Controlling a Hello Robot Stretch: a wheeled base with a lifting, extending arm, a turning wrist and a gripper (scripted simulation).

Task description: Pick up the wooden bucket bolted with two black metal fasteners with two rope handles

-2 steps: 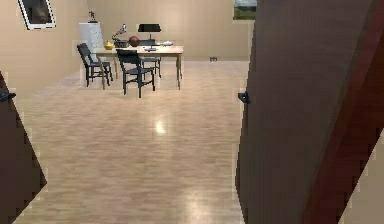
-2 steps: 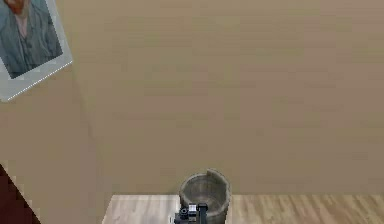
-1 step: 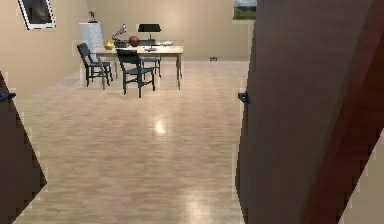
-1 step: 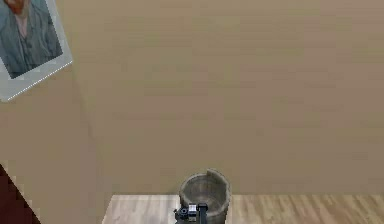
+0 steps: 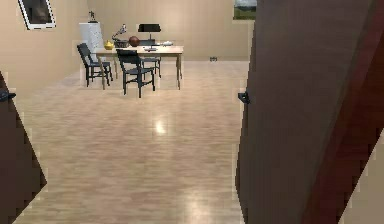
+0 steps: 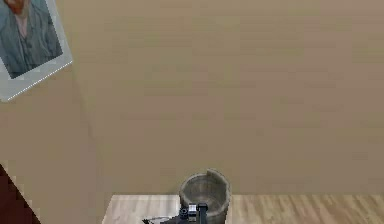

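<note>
The bucket (image 6: 206, 190) stands upright, long axis vertical and open mouth pointing up, with floor (image 6: 300, 210) under it and a beige wall (image 6: 230, 100) just behind it. The hand (image 6: 160, 218) shows at the bucket's near lower side, fingers toward the arm side view's left. Whether it grips anything cannot be told. The bucket likely lies just beyond it.

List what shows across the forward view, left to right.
wall picture → white cabinet → table → dark door
</note>
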